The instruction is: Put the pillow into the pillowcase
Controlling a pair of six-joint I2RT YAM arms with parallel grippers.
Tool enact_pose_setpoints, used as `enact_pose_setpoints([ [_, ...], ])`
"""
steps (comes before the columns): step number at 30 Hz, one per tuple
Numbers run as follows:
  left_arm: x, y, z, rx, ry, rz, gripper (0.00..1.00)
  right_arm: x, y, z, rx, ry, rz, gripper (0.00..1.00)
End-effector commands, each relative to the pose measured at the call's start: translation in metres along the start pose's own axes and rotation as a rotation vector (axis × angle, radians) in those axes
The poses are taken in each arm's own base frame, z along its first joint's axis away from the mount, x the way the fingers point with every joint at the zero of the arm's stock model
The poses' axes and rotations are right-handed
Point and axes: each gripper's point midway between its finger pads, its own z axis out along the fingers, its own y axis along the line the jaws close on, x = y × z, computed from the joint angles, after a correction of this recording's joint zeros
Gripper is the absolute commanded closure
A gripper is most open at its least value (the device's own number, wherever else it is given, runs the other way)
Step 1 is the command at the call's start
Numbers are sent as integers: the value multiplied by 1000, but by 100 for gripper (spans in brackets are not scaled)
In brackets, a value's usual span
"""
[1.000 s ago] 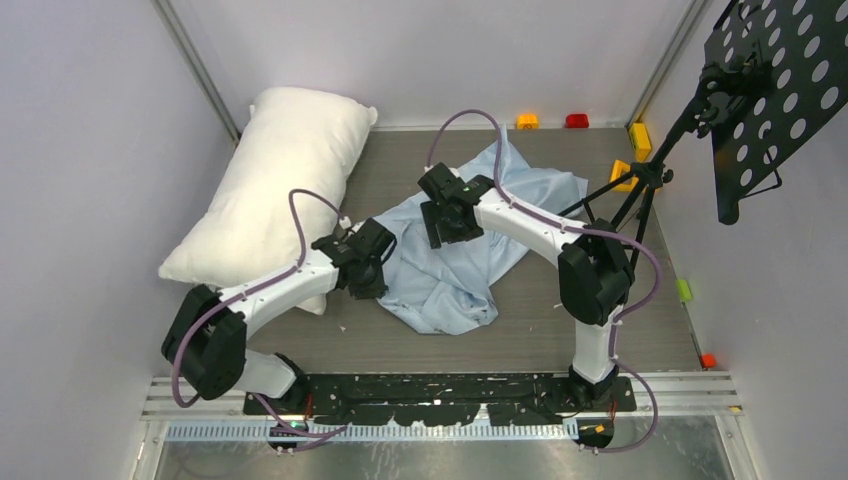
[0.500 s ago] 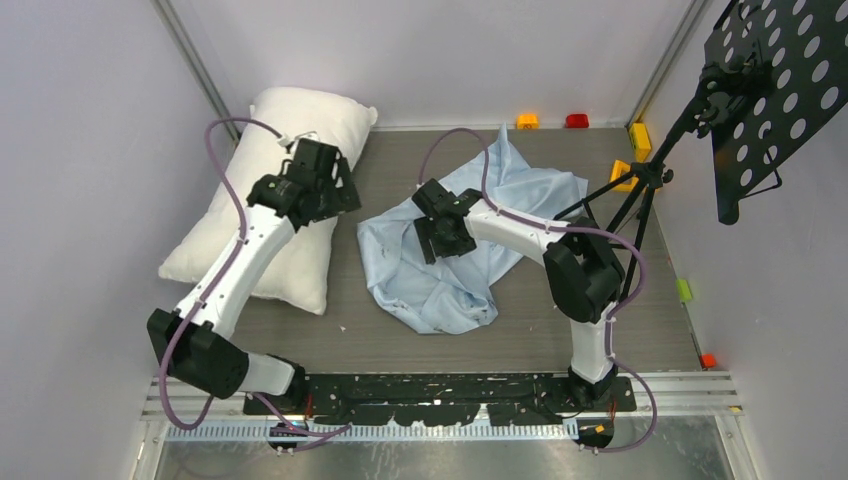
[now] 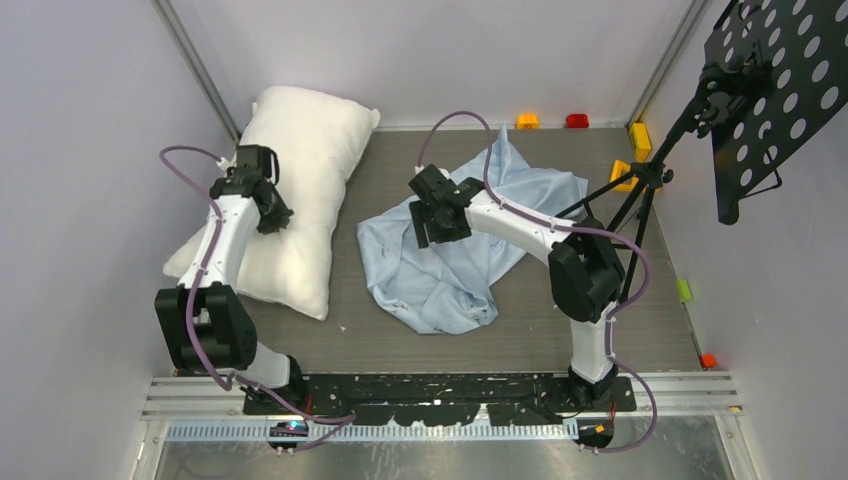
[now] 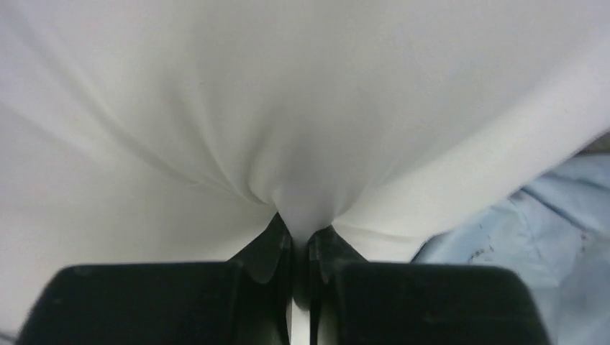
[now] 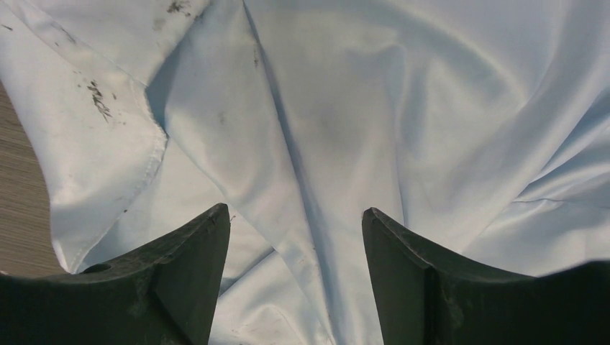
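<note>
Left gripper (image 4: 301,231) clenched on pinch of pillow (image 3: 305,135) fabric, likely to drag it over. Pillow lies at table (image 3: 540,335) far-left corner, wholly outside pillowcase (image 3: 450,285). Pillowcase crumpled mid-table. Right gripper (image 5: 296,223) released, jaws wide, hovering above it, probably hunting opening.

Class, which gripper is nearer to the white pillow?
Left. The left gripper is pinching fabric of the pillow; the right gripper is open over the light blue pillowcase, clear of the pillow.

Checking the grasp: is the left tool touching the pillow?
Touching. The left wrist view shows the left tool pinching a fold of the pillow.
</note>
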Motion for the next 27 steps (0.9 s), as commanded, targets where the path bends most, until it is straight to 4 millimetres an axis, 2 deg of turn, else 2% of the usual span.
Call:
enact_pose_setpoints([
  [1,37,-31,-14,197,111,2,100,-29,15,-13,-39,-71,25,28],
  [3,53,-68,-40,348,137,16,100,-30,12,-10,-19,-71,17,28],
  [5,60,-103,-74,451,97,61,100,-31,11,-8,-16,-69,18,28],
  [8,53,-153,-126,619,61,65,100,-33,17,-12,-45,-71,36,28],
  [10,38,-168,-147,647,16,80,100,-37,22,-20,-72,-80,51,29],
  [12,20,-168,-153,612,-39,91,100,-42,23,-31,-87,-103,67,29],
  [14,12,-170,-160,618,-60,93,100,-46,23,-45,-101,-130,79,28],
  [17,14,-172,-180,672,-82,86,100,-51,24,-61,-129,-158,92,27],
  [18,16,-171,-194,701,-107,82,100,-53,26,-64,-140,-163,95,27],
  [21,24,-163,-218,724,-176,75,100,-55,32,-72,-168,-158,111,27],
  [23,31,-153,-220,709,-199,78,100,-59,29,-81,-159,-177,135,27],
  [27,42,-132,-210,650,-195,80,100,-72,21,-109,-161,-262,187,26],
])
